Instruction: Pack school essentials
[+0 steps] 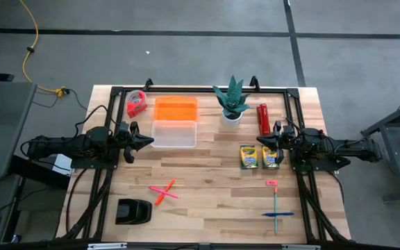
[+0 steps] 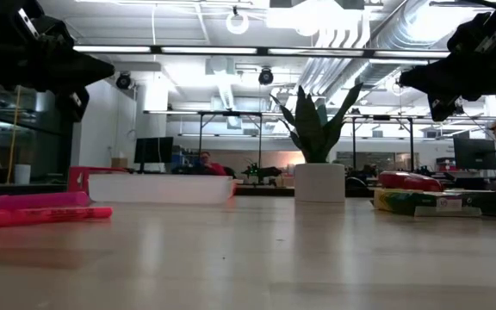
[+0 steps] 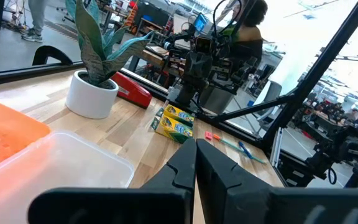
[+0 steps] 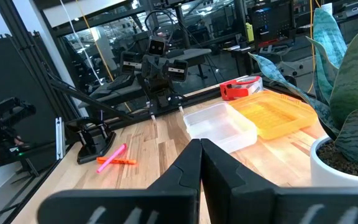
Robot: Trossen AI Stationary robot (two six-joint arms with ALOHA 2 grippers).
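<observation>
Two yellow-and-green crayon boxes [image 1: 248, 157] [image 1: 271, 157] lie flat side by side at the right. A pink and an orange stick [image 1: 164, 192] lie crossed at the near left. A blue pen [image 1: 281, 214] lies across a teal pencil [image 1: 276, 207] at the near right, and a pink eraser [image 1: 271, 182] lies just beyond them. My left gripper [image 1: 150, 141] hangs shut and level above the table's left side, pointing right. My right gripper [image 1: 259, 141] hangs shut at the right, above the crayon boxes' far ends, pointing left. Neither holds anything.
A clear box [image 1: 174, 133] and an orange tray [image 1: 176, 109] sit at the far middle. Beside them are a red tape dispenser [image 1: 136, 104], a potted plant [image 1: 232, 104] and a red stapler [image 1: 262, 119]. A squat black object [image 1: 132, 211] sits near left.
</observation>
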